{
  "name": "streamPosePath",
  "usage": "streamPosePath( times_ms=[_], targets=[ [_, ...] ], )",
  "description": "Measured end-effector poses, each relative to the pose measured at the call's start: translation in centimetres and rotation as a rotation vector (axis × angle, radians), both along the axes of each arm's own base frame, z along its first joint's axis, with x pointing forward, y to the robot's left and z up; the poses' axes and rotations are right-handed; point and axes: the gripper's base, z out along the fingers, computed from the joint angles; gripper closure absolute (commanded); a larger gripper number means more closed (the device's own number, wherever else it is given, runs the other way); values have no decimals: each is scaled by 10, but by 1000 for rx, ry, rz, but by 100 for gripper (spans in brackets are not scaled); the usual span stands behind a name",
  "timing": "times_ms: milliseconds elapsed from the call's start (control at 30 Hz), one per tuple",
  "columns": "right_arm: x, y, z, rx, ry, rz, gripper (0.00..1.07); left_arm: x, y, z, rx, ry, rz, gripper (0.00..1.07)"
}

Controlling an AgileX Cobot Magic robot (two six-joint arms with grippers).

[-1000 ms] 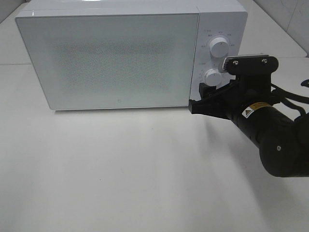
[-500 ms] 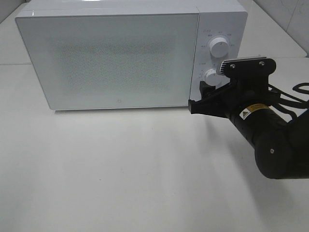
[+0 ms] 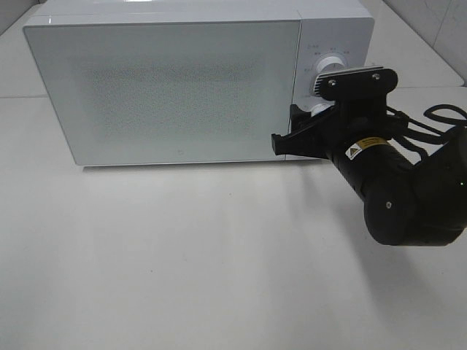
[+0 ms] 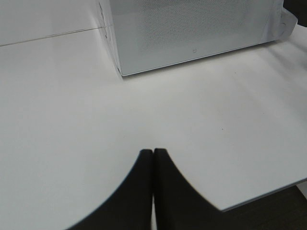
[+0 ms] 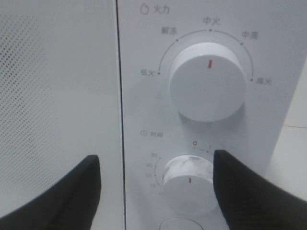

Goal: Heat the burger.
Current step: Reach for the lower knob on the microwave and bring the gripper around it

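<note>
Right gripper point(image 5: 156, 159) — nearer the timer knob point(image 5: 187, 185), leftward.

The burger is out of sight — the white microwave point(image 3: 197, 84) stands upright, its dotted-glass door point(image 3: 146, 95) shut.

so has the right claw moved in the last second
Yes. The black right claw has shifted left and slightly up in the high view, closer over the white box-shaped microwave's control panel.
</note>
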Motion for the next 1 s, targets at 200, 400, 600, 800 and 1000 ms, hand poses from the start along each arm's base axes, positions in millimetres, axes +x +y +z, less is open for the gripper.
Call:
streamPosePath(
  times_ms=[200,400,600,800,1000],
  targets=[
    [3,1,-14,-53,28,-5,44,0,0,0,0,0,0,106],
    [4,-2,-17,-48,39,-48,44,0,0,0,0,0,0,106],
    [4,-2,-17,-53,32,-48,44,0,0,0,0,0,0,106],
    [6,-1,-16,-52,27,-51,44,0,0,0,0,0,0,106],
    [6,-1,-16,-56,26,-51,44,0,0,0,0,0,0,106]
  ],
)
